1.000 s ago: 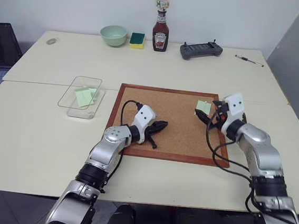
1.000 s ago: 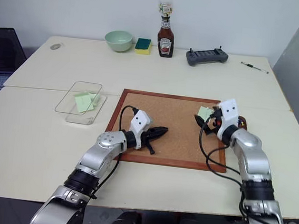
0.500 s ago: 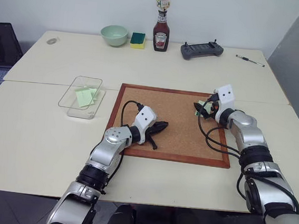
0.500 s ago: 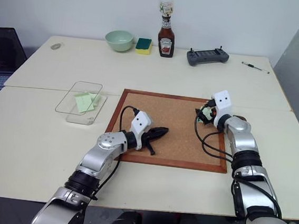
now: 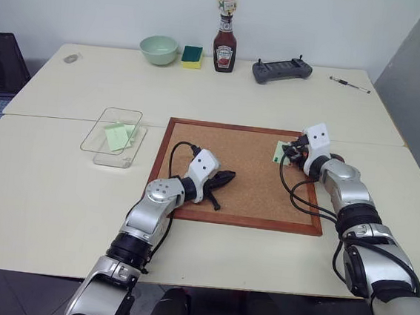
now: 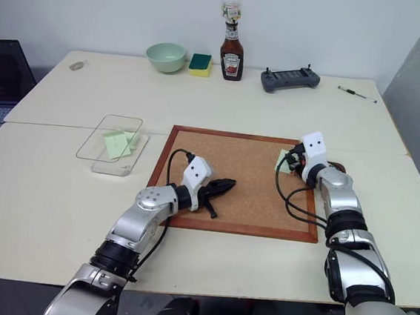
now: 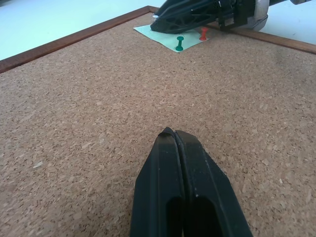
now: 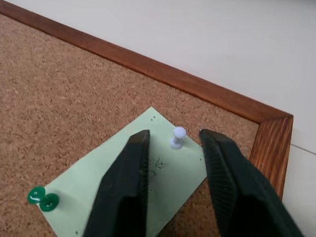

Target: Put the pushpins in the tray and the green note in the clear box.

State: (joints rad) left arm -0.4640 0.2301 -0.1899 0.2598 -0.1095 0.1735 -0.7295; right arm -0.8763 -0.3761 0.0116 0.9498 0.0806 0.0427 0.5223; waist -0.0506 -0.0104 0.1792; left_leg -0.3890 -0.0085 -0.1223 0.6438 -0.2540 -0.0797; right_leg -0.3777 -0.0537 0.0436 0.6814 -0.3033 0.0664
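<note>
right arm's stretched out to the far right corner of the corkboard (image 5: 238, 171), right gripper (image 8: 173, 143) low over the green note (image 8: 123, 190); its fingers sit a bit apart either side of a pale pushpin (image 8: 177, 137), not clamped on it; a green pushpin (image 8: 42, 198) and a red pushpin (image 7: 203, 33) are stuck in the same note; left gripper (image 7: 174, 136) is squeezed closed with nothing in it, resting mid-board; clear box (image 5: 112, 136) sits left of the board with green paper inside
</note>
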